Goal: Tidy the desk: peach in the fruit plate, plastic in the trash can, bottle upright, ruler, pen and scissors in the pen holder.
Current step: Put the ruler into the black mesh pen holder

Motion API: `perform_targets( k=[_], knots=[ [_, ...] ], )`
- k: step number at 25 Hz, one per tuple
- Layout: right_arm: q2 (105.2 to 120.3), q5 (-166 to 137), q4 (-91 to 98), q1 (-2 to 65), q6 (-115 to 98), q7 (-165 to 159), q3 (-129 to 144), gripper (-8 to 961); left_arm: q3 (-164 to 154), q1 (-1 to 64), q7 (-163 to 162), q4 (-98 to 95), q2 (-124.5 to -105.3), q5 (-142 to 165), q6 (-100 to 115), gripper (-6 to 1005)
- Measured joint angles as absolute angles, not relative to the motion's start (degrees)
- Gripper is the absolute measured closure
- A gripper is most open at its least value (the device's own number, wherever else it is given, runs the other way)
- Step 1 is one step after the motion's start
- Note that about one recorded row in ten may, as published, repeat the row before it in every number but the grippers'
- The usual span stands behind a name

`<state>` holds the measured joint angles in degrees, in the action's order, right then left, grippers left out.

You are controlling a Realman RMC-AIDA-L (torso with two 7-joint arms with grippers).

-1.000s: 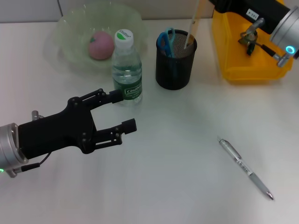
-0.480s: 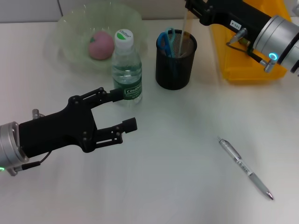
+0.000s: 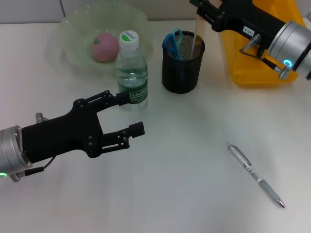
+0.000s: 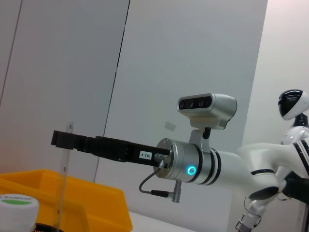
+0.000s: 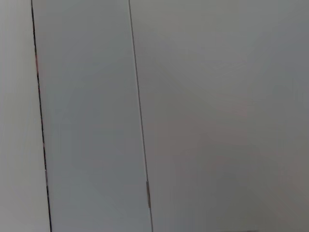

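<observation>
- White desk (image 3: pixel 184 145) fills the head view, and grey wall panels stand behind everything in both wrist views.
- We have our left gripper (image 3: pixel 131 112) well above the desk with its two fingers spread wide and nothing between them.
- Upright just beyond the upper left fingertip, so close that we cannot tell whether they touch, stands the water bottle (image 3: pixel 131 70), its white cap on.
- Farther past that fingertip the peach (image 3: pixel 105 47) lies in the clear fruit plate (image 3: pixel 73 29).
- Our right gripper (image 3: pixel 202 10) reaches in above the black mesh pen holder (image 3: pixel 182 63); the ruler (image 3: pixel 197 34) stands upright right at its fingertips with its lower end inside the holder.
- We cannot tell whether the right fingers are clamped on the ruler or have let go of it.
- In the left wrist view the ruler (image 4: pixel 65 183) shows as a thin clear strip running down from the right gripper (image 4: pixel 62 139).
- Blue-handled scissors (image 3: pixel 172 42) sit in the pen holder, beside the ruler below the right fingertips.
- Behind the right arm stands the yellow trash can (image 3: pixel 252 63).
- Well away from both pairs of fingers, the pen (image 3: pixel 255 175) lies flat on the desk, out towards our right.
</observation>
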<state>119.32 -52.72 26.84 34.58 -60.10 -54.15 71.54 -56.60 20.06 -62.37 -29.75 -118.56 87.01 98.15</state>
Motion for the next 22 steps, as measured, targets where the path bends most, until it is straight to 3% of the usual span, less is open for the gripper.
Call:
perform_targets(
  k=[15, 22],
  knots=[
    [119.37, -54.08, 27.58, 34.12, -60.29, -53.42, 72.09, 574, -56.60, 20.18, -62.41, -29.70, -118.56, 87.01, 98.08, 187],
    [119.44, -54.18, 27.62, 33.99, -60.23, -53.17, 72.16, 442, -56.60, 20.21, -62.41, -29.71, -118.56, 87.01, 98.09, 187]
  ],
)
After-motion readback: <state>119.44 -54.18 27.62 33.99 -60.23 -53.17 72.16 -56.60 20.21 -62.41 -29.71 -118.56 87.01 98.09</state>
